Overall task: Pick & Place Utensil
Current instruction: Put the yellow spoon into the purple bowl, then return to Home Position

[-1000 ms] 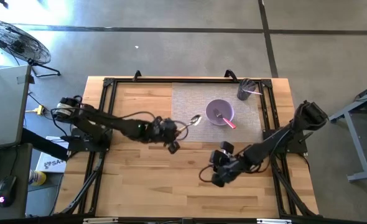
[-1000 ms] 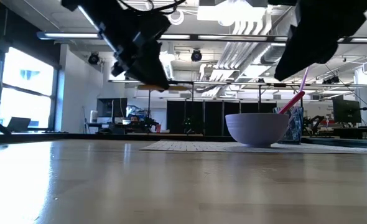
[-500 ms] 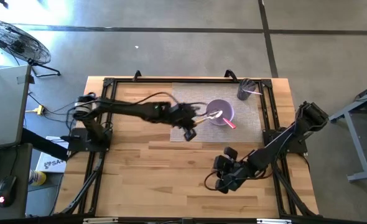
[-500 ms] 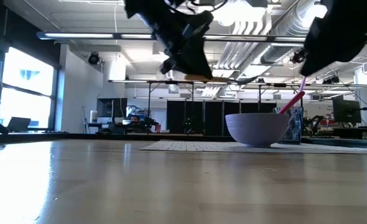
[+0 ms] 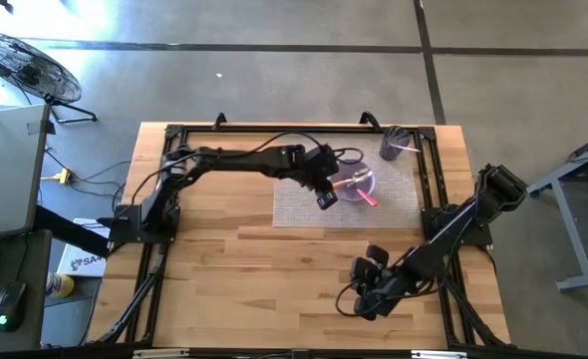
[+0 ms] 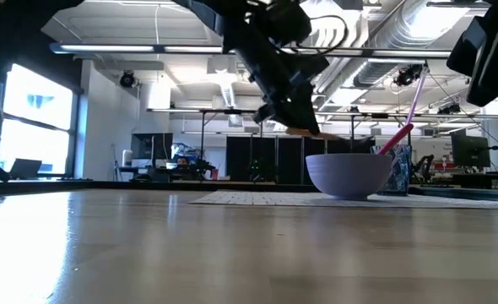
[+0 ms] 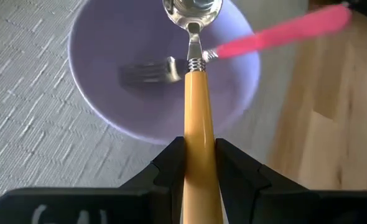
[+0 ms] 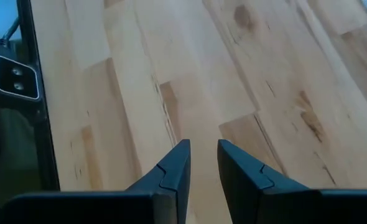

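My left gripper (image 5: 330, 187) hovers at the left rim of a purple bowl (image 5: 358, 185) and is shut on a spoon with a yellow-orange handle (image 7: 198, 118). The spoon's metal bowl (image 7: 193, 7) reaches out over the purple bowl (image 7: 102, 93). Inside the purple bowl lies a fork (image 7: 147, 73) with a pink handle (image 7: 283, 30) that leans over the rim. The purple bowl stands on a grey woven placemat (image 5: 299, 165). In the low view the spoon (image 6: 303, 131) hangs above the bowl (image 6: 350, 173). My right gripper (image 5: 371, 291) is open above bare wood near the table's near right. My left gripper pinches the spoon's yellow-orange handle (image 7: 198, 163) between its two fingers, which lie along the handle. The spoon points forward out of the fingers, roughly level, lifted clear above the purple bowl. How far back the handle reaches is hidden by the gripper.
A dark cup (image 5: 394, 145) holding a utensil stands at the placemat's far right corner. Black frame rails (image 5: 170, 170) run along the table's left and right sides. Bare wooden tabletop (image 8: 190, 74) stretches across the near half, below my right gripper.
My left gripper has carried the spoon from the middle of the table toward the right and far side, onto the placemat and up to the purple bowl, keeping its hold. My right gripper has drawn back toward the table's near edge.
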`<control>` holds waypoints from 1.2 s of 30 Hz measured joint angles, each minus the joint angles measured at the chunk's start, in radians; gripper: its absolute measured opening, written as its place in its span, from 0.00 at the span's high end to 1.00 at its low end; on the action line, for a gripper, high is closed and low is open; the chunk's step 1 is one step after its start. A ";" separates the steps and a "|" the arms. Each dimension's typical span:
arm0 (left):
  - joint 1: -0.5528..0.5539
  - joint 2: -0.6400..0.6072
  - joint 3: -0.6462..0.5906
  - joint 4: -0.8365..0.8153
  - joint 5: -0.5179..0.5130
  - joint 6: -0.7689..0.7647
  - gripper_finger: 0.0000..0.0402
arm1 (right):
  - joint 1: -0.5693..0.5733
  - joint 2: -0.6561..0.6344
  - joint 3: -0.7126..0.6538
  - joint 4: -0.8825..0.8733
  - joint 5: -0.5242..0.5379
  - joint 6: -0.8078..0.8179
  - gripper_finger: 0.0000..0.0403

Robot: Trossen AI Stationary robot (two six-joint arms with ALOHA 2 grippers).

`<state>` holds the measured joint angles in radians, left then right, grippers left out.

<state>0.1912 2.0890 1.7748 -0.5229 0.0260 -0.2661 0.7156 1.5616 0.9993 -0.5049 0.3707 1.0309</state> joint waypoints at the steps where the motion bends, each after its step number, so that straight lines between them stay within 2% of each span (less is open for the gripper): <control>1: 0.006 0.011 0.005 0.005 0.007 0.000 0.81 | 0.001 0.000 0.000 0.001 0.008 -0.001 0.82; 9: 0.044 0.038 0.013 0.024 0.012 0.000 0.81 | 0.000 0.000 0.000 0.001 0.030 -0.033 0.82; 13: 0.046 0.065 0.016 0.091 0.011 -0.008 0.81 | -0.002 0.000 0.000 0.000 0.044 -0.044 0.82; 25: 0.045 0.101 0.013 0.110 0.017 -0.029 0.80 | -0.002 0.000 0.000 0.008 0.060 -0.068 0.82; 28: 0.045 0.103 0.025 0.097 0.017 -0.028 0.76 | -0.002 0.000 0.000 0.008 0.068 -0.071 0.82; 36: 0.045 0.093 0.031 0.070 0.041 -0.030 0.58 | -0.002 0.000 0.000 0.008 0.068 -0.071 0.82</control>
<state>0.2363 2.1818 1.8061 -0.4526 0.0666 -0.2962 0.7136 1.5620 0.9993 -0.4973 0.4389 0.9600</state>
